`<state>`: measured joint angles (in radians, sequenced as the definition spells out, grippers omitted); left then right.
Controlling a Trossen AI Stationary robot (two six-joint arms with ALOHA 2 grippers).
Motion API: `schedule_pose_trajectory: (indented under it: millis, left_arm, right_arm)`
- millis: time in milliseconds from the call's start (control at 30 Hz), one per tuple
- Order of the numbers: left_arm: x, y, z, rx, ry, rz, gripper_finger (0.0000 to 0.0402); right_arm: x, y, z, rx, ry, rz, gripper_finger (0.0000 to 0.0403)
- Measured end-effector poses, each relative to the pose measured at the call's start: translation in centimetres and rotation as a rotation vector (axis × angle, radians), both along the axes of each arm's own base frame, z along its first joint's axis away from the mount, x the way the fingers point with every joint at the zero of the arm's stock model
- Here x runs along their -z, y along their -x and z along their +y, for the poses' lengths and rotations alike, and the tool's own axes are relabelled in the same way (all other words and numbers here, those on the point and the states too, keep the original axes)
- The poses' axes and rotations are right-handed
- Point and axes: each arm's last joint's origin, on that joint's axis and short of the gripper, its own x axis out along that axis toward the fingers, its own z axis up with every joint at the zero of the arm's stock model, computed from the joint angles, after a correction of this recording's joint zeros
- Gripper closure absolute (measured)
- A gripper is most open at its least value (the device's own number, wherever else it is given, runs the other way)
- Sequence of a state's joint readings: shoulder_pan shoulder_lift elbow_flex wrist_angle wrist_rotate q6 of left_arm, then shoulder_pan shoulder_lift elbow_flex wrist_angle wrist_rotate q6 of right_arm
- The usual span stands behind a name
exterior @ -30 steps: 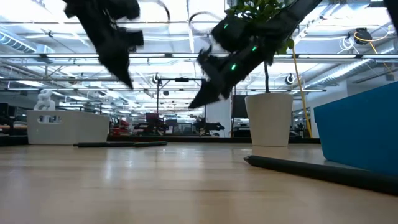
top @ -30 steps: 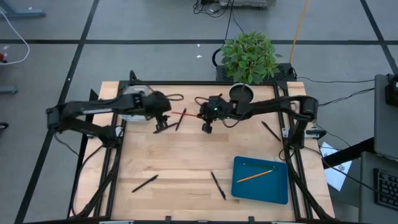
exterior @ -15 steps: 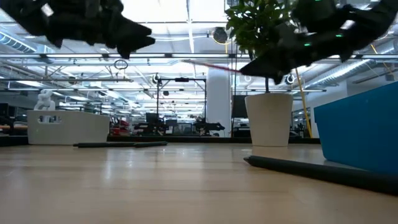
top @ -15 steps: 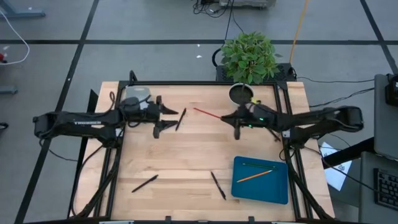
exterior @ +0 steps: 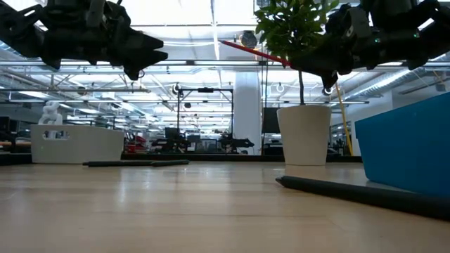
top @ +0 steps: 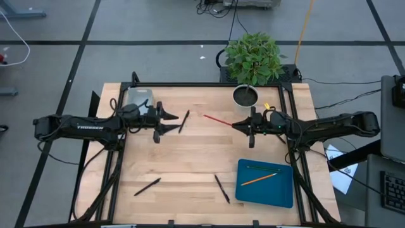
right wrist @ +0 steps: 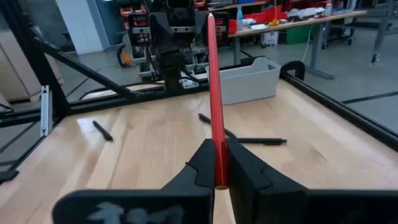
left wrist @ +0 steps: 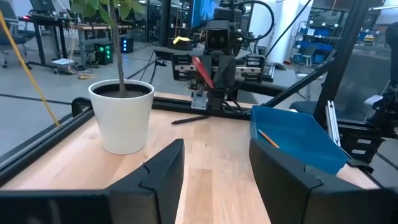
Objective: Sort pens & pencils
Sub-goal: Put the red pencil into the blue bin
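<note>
The right gripper (top: 242, 125) is clenching a red pencil (top: 217, 120) above the table (top: 190, 158) — the left gripper (top: 172, 121) is hovering, jaws released.

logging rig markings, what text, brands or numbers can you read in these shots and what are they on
"TROSSEN", white letters along the left arm in the high view; small, but it reads.
Nothing readable on the right arm, the blue tray, the white pot or the red pencil held in the right pincer.
Signs and boxes in the room behind, in the low and wrist views: too small or blurred to read.
</note>
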<state>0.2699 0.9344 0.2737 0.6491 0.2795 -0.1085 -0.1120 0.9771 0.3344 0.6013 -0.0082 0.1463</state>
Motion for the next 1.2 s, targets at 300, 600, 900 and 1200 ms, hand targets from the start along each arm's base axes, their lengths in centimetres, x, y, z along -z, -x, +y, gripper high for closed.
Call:
schedule_pose_trajectory:
  millis: [300, 600, 900, 1200]
  left_arm:
    - [0.0, 0.0, 0.1, -0.045, -0.001, 0.0, 0.0215]
    - [0.0, 0.0, 0.1, -0.046, -0.006, 0.001, 0.0215]
    - [0.0, 0.0, 0.1, -0.046, -0.008, 0.004, 0.0215]
    - [0.1, 0.0, 0.1, -0.046, -0.006, 0.01, 0.0215]
  right_arm:
    - [0.2, 0.0, 0.1, -0.003, -0.002, 0.012, 0.0395]
    - [0.0, -0.1, 0.5, -0.032, 0.012, -0.002, 0.0395]
    - [-1.9, 0.3, 5.9, -0.379, -0.045, 0.139, 0.0395]
    - [-4.9, 4.1, 10.8, -0.394, -0.336, 0.54, 0.0395]
